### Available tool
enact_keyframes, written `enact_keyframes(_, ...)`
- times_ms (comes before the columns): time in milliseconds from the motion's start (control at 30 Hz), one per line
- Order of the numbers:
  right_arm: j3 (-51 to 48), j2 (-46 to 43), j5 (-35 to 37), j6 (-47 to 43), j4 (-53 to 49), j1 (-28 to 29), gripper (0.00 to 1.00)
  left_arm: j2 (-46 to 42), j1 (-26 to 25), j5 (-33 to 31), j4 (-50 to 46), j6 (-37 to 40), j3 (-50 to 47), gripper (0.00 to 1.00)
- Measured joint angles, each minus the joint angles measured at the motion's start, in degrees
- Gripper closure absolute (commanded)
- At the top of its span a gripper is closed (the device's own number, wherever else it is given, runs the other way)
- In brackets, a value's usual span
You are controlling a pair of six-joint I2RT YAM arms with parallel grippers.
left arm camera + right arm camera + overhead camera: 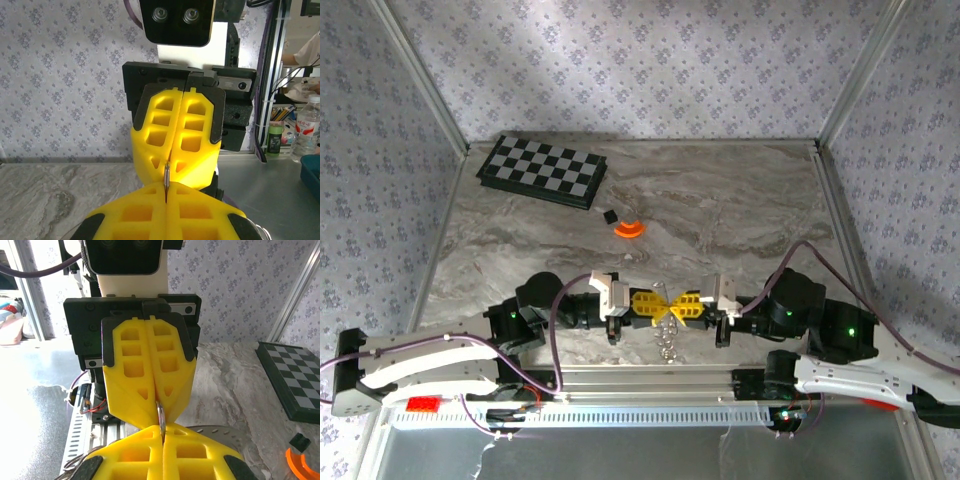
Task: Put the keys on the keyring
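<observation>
- Looking at the left gripper (655, 303) and right gripper (682, 303) nose to nose well above the near edge of the table (740, 210).
- Pinching the keyring (667, 338) from both sides: each pair of fingers pressed together on the thin wire, string of metal rings dangling underneath.
- Reads as the threading step, midway at best; can't tell where any of the keys sit.
- Next up, probably: hold one side firm, work the coil open with the other, keep the wire from twisting out.
- Leaving the orange disc (629, 229), black cube (610, 215) and checkered board (542, 170) at the back.
</observation>
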Motion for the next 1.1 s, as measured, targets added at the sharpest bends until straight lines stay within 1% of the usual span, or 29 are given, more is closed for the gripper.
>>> enact_keyframes(67,0.5,0.6,0.6,-0.2,-1.7,0.0,1.00,-0.1,-0.1,-1.4,-2.1,1.0,0.3,0.89)
enact_keyframes(167,1.9,2.0,1.5,-0.7,-4.7,0.0,1.00,-0.1,-0.3,-3.6,-7.2,2.8,1.8,0.82)
enact_keyframes(333,4.9,5.0,2.7,-1.7,-9.2,0.0,1.00,-0.1,-0.3,-6.5,-15.4,5.7,5.0,0.81)
enact_keyframes(467,6.9,7.6,3.3,-2.4,-12.1,0.0,1.00,-0.1,-0.3,-8.0,-19.5,7.6,6.1,0.82)
enact_keyframes(567,7.4,9.0,3.6,-2.8,-13.4,0.0,1.00,-0.1,-0.3,-8.7,-22.0,8.5,6.5,0.82)
enact_keyframes(667,7.7,9.8,3.7,-3.3,-14.3,0.1,1.00,-0.1,-0.3,-8.9,-23.4,9.3,6.7,0.88)
enact_keyframes(800,8.0,10.5,3.7,-3.5,-15.0,0.1,1.00,0.0,-0.4,-8.6,-25.2,9.9,7.2,0.90)
enact_keyframes(933,8.3,10.5,3.6,-3.5,-15.5,0.1,1.00,0.0,-0.4,-7.7,-25.4,10.1,7.3,1.00)
enact_keyframes(1100,8.3,10.2,3.2,-3.5,-15.1,0.1,1.00,-0.4,-0.4,-6.8,-24.3,9.3,6.9,1.00)
